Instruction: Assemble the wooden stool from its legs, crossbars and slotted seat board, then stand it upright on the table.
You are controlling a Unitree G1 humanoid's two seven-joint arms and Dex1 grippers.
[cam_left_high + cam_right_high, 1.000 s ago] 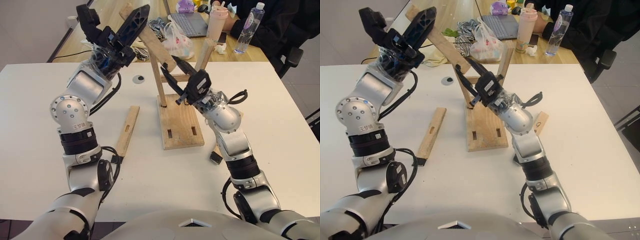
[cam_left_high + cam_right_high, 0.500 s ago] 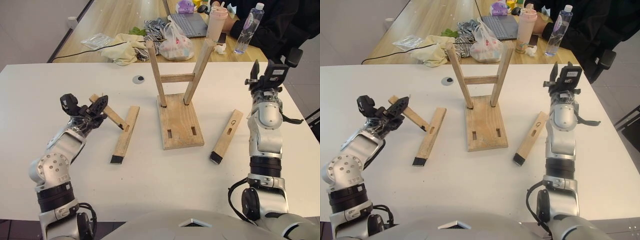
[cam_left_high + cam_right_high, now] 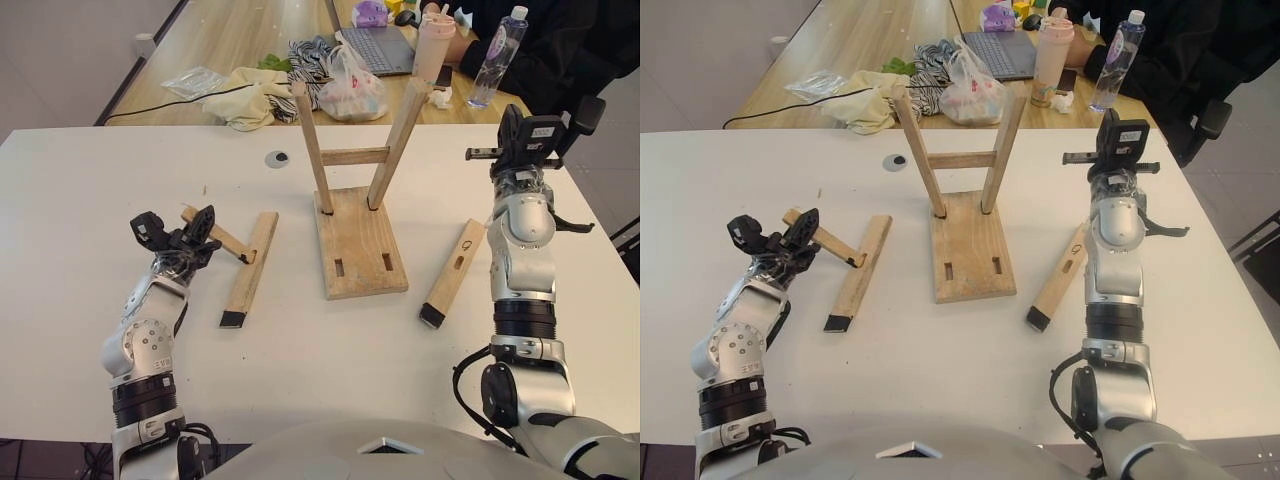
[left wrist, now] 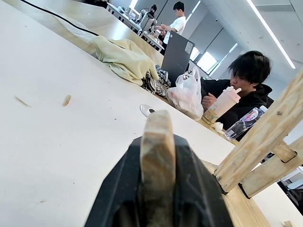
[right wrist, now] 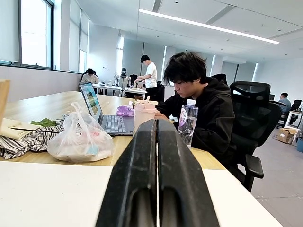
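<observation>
The slotted seat board [image 3: 362,246] lies flat mid-table with two legs [image 3: 312,150] [image 3: 396,140] standing in it, joined by a crossbar [image 3: 355,155]. One loose leg [image 3: 250,266] lies left of the board, another [image 3: 456,270] to its right. My left gripper [image 3: 197,228] rests low at the table's left, shut on the end of a short wooden crossbar [image 3: 225,240] [image 4: 157,142] whose far end touches the left loose leg. My right gripper [image 3: 527,128] is raised above the table's right side, shut with nothing held [image 5: 157,124].
A round cable grommet [image 3: 277,158] sits in the table behind the stool. On the desk beyond the far edge are a plastic bag [image 3: 355,85], a laptop [image 3: 380,45], a cup [image 3: 436,45], a bottle [image 3: 497,55] and cloth [image 3: 250,100].
Both arms have drawn away from the standing legs. The left gripper came down to the table's left with the short crossbar. The right gripper swung out to the right and turned a lot.
</observation>
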